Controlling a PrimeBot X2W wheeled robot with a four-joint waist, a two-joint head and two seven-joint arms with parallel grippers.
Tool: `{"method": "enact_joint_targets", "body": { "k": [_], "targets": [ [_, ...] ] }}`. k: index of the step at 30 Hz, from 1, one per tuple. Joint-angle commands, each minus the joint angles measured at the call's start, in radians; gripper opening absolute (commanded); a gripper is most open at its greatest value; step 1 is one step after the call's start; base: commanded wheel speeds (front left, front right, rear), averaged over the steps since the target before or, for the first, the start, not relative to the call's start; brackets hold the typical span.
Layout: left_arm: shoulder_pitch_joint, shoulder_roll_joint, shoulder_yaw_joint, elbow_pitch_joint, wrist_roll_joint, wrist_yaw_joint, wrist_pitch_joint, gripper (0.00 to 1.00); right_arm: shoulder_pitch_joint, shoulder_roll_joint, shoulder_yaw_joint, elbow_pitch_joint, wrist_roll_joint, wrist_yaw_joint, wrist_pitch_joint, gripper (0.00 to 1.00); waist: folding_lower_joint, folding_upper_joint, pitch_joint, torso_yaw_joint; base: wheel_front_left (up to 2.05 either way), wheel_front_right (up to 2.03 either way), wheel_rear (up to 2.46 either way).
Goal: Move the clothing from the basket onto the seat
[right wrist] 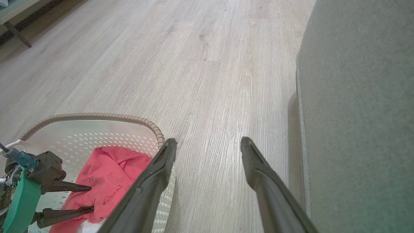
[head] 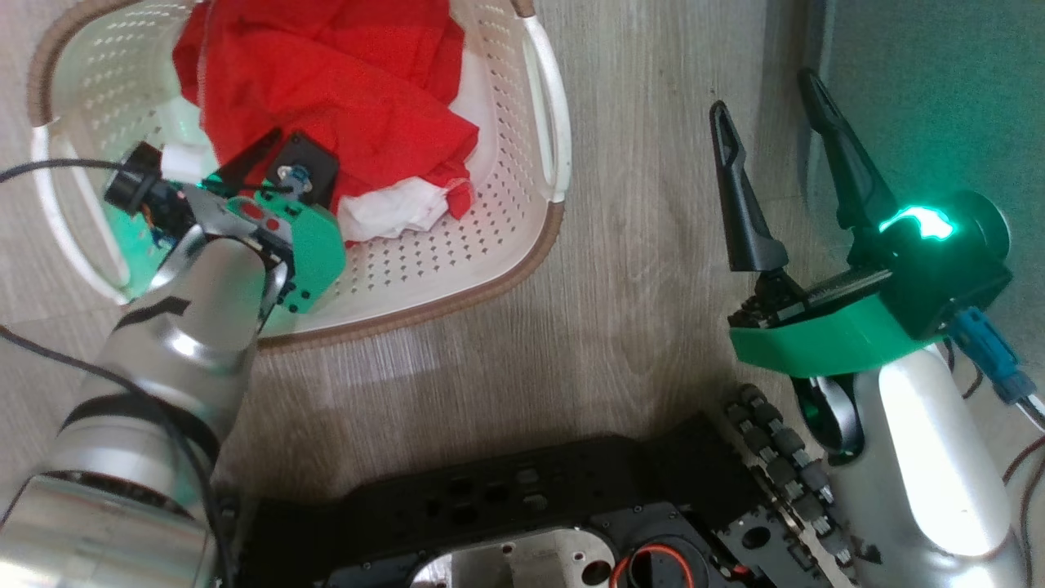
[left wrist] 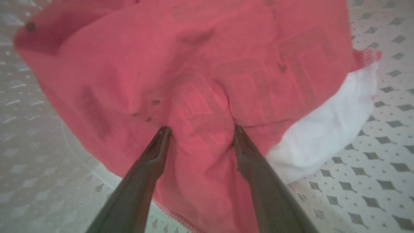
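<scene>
Currently, the task is sitting at its opening stage. The clothing [head: 326,73] is lying bunched inside the basket [head: 457,253], with red folds on top and a white part at the near side. No garment is lying on the part of the seat [head: 939,98] in view. Judging from this, every transfer is yet to be done.

At the left, the left pincer [left wrist: 201,129] is reaching down into the basket. Its jaws are standing apart, both fingertips [left wrist: 163,136] are pressing into the red fabric, and a ridge of cloth is bulging between them; nothing is clamped. The basket's walls are rising on all sides of the pile, and its brown rim is curving close by the arm's wrist. A lift is therefore likely to need a mostly upward path before any sideways travel, or the cloth may be dragging on the rim.

In the middle, a strip of bare wooden floor [head: 637,245] is separating the basket from the seat and offering open room for the carry. The robot's dark base [head: 490,506] is sitting at the near edge of that strip.

At the right, the right pincer [head: 763,91] is hovering above the floor just beside the seat's stitched edge, its jaws spread wide and holding nothing. The seat is presenting a broad grey-green surface beyond that edge, well apart from the basket.
</scene>
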Motion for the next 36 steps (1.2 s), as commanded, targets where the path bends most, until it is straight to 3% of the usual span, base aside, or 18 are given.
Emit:
{"method": "enact_joint_targets", "body": {
  "k": [1,6,7,8,22,29,36],
  "targets": [
    [0.022,0.038,0.014,0.001,0.001,0.006,0.006,1.00,0.057,0.004,0.026,-0.031,0.007,0.000,-0.006,1.00,0.0000,0.0000,0.004,-0.005,0.00,0.00,0.00],
    [0.006,0.044,0.009,0.008,-0.007,0.002,0.026,1.00,0.060,0.004,0.026,-0.038,0.013,0.000,-0.006,1.00,0.0000,0.0000,0.014,-0.012,0.00,0.00,0.00],
    [0.004,0.043,0.009,0.009,-0.011,-0.001,0.031,0.35,0.059,0.004,0.026,-0.038,0.014,0.000,-0.006,1.00,0.0000,0.0000,0.015,-0.013,0.00,0.00,0.00],
    [0.002,0.042,0.011,0.010,-0.016,-0.006,0.034,0.00,0.059,0.004,0.027,-0.038,0.015,0.000,-0.006,1.00,0.0000,0.0000,0.015,-0.014,0.00,0.00,0.00],
    [0.015,0.032,0.012,0.012,-0.065,-0.028,0.009,0.00,-0.008,0.004,0.025,-0.013,0.027,0.000,-0.006,1.00,0.0000,0.0000,-0.041,-0.009,0.00,0.00,0.00],
    [0.087,0.013,0.043,0.006,-0.122,-0.031,-0.008,0.00,-0.027,0.004,0.021,0.044,0.034,0.000,-0.006,1.00,0.0000,0.0000,-0.181,0.008,0.00,0.00,0.00],
    [0.224,0.017,0.081,-0.184,-0.173,-0.003,-0.009,0.00,-0.019,0.004,0.015,0.112,0.033,0.000,-0.006,1.00,0.0000,0.0000,-0.370,0.032,0.00,0.00,0.00]
  ]
}}
